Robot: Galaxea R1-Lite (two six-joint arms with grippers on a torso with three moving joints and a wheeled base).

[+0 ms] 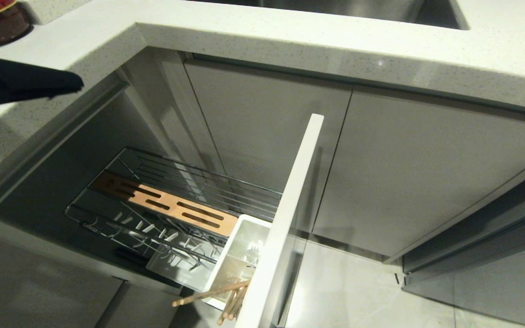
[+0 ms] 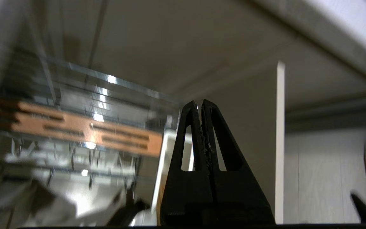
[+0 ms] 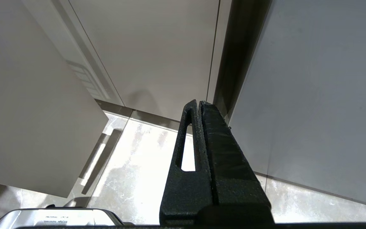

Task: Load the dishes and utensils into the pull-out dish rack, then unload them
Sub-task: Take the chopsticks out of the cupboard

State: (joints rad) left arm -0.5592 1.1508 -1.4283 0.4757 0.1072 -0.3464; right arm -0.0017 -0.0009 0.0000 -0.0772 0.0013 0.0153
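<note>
Fingers point(image 2: 201, 105) of the left gripper are pressed together and empty at the frame's upper left, while the light, stiff, slippery chopsticks point(image 1: 226, 296) lean from the utensil cup point(image 1: 239, 255) at bottom centre, best pinched near their upper ends.

Left end effector point(image 2: 199, 103) has its two black fingers pressed flat together, nothing between them, tips coming to a point. In the head view only a dark piece of the left arm point(image 1: 21, 84) pokes in from the left edge, up high. Right end effector point(image 3: 199, 103) is pinched closed too and empty, hanging low and pointing mostly forward toward the cabinet fronts.
</note>
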